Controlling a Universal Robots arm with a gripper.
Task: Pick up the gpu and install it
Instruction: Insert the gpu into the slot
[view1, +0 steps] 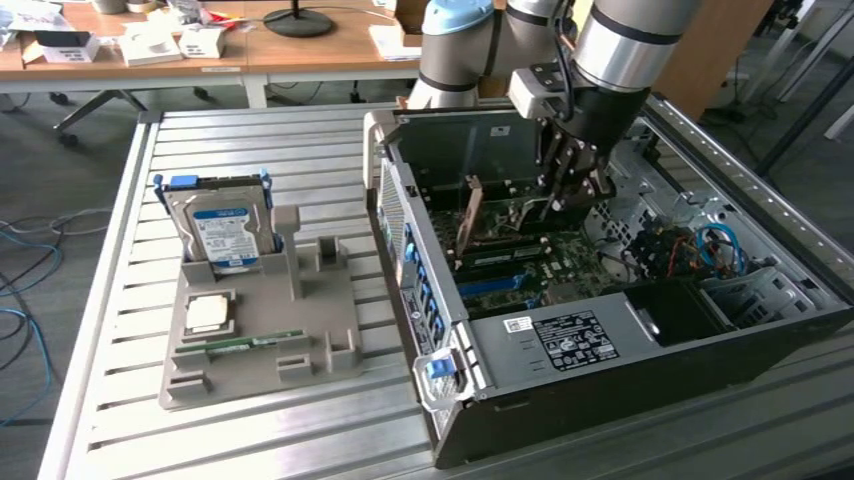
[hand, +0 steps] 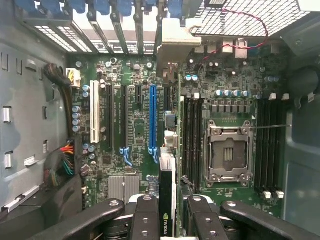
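The gpu (hand: 166, 192) shows a smooth dark face; the parts holder (view1: 287, 300) is matt grey plastic; the slatted table (view1: 267, 130) is bare metal.

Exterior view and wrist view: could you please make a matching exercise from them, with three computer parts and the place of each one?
1. thin black gpu card
2. thick silver hard drive with a blue label
3. narrow green memory stick

A. lying flat in the grey plastic holder
B. held in the black gripper, above the green motherboard
C. standing upright in the grey holder

Pairs: 1-B, 2-C, 3-A
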